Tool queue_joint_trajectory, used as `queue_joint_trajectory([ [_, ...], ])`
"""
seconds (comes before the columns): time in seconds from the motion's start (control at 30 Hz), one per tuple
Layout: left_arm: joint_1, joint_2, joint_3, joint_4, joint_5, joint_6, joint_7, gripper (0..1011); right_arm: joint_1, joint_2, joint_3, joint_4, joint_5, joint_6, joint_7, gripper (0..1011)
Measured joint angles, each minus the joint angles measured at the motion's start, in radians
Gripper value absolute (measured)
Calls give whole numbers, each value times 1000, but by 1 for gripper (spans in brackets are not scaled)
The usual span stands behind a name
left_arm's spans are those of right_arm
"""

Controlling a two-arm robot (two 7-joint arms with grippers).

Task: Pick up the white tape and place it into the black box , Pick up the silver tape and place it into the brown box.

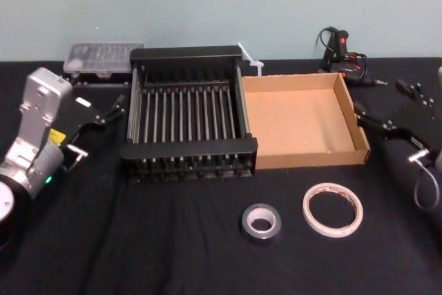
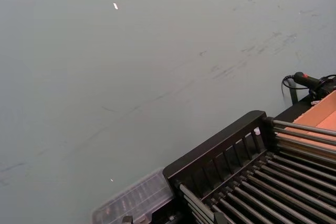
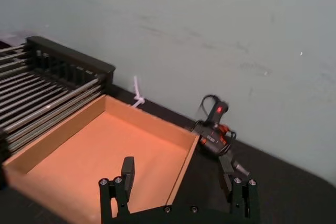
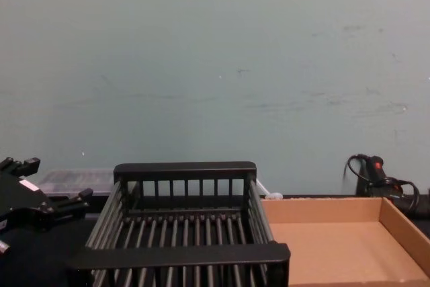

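Back and to the left of the open, empty right pincer lies the white tape.

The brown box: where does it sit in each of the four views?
Head view: brown box, right of centre, against the black box.
Left wrist view: a corner at the right edge.
Right wrist view: lower left, above the right end effector.
Chest view: lower right.
Shared landmark: the black box beside it.

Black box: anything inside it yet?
Nothing: the black box shows just its bare slatted floor. The white tape and silver tape lie on the table in front. The brown box beside it is empty too. What is under the slats can't be seen.
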Motion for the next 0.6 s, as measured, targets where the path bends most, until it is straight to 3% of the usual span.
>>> queue_joint_trajectory([
  [0.37,0,0,0,0,0,0,0,1001,-170,83,101,-158,104,115,69,1002],
  [0.6,0,0,0,0,0,0,0,1001,-234,112,121,-193,117,165,108,1002],
])
